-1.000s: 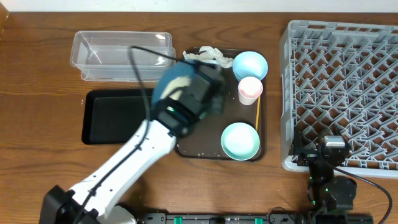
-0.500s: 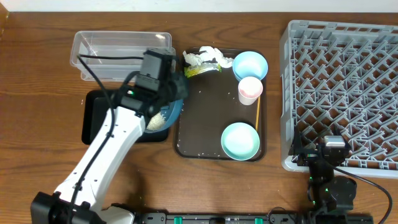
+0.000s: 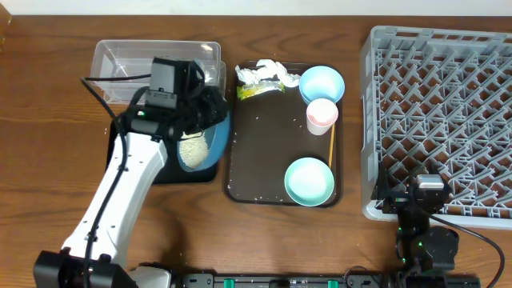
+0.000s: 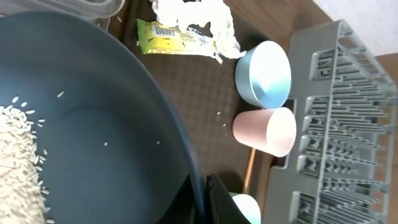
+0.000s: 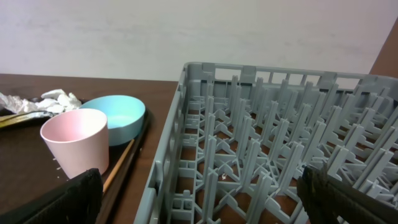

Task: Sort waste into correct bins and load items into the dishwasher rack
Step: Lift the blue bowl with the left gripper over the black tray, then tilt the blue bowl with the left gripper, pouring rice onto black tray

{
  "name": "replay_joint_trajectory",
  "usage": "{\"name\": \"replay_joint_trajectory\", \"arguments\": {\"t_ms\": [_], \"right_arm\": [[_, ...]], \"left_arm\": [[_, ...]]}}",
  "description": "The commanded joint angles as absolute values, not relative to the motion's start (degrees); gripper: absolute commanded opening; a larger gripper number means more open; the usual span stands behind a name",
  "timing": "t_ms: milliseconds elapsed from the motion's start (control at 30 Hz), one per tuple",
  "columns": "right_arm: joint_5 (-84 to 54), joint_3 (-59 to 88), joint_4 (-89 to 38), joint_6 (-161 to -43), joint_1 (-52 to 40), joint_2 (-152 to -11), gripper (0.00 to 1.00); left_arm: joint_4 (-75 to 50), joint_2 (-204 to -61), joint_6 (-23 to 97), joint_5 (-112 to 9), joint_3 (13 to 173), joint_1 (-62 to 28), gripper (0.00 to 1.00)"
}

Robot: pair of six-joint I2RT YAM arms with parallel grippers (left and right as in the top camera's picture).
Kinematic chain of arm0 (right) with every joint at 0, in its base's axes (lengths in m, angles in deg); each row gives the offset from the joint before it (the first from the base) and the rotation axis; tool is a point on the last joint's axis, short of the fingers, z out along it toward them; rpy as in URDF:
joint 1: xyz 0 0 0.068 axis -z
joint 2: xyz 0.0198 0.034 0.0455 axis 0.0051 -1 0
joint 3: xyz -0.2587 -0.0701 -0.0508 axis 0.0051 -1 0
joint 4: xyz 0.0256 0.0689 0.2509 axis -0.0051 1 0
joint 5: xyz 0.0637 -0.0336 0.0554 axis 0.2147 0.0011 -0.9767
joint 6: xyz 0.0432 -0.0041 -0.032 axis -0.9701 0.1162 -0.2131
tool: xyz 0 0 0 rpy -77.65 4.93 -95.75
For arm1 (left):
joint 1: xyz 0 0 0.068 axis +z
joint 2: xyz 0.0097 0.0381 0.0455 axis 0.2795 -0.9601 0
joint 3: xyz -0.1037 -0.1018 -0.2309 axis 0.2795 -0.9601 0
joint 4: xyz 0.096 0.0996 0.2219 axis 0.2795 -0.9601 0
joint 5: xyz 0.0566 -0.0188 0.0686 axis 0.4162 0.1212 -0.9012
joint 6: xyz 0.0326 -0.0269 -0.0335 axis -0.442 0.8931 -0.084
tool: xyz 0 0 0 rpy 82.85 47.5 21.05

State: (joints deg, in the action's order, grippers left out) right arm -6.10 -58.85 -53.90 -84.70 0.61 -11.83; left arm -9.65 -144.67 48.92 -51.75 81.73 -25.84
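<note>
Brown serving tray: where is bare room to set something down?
Free: left and middle of the brown tray, bordered by dark blue plate, crumpled tissue, pink cup and lower bowl; only stray rice there. Crowded: the right edge, with upper bowl, cup and stick.

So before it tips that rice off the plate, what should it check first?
1. Left gripper shut on the dark blue plate rim: ok.
2. Rice pile sits above the black tray: ok.
3. Plate tilted enough for the rice to slide off: cannot tell.
4. Right gripper open and parked by the dishwasher rack, away from the plate: ok.
5. All rice collected: not ok, as stray grains lie on the brown serving tray.
</note>
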Motion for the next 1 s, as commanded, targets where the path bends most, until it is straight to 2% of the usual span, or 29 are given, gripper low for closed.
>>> {"name": "replay_joint_trajectory", "arguments": {"t_ms": [0, 200, 967], "right_arm": [[-6.4, -58.9, -53.7, -84.2, 0.9, -11.7, 0.99], [-6.4, -58.9, -53.7, -84.2, 0.9, -11.7, 0.99], [-6.4, -58.9, -53.7, -84.2, 0.9, -11.7, 0.99]], "left_arm": [[-9.8, -143.2, 48.6, -45.1, 82.0, -23.3, 0.06], [-10.3, -143.2, 47.7, -37.6, 81.9, -19.1, 0.06], [-11.5, -143.2, 44.8, -22.7, 81.6, -8.9, 0.06]]}}
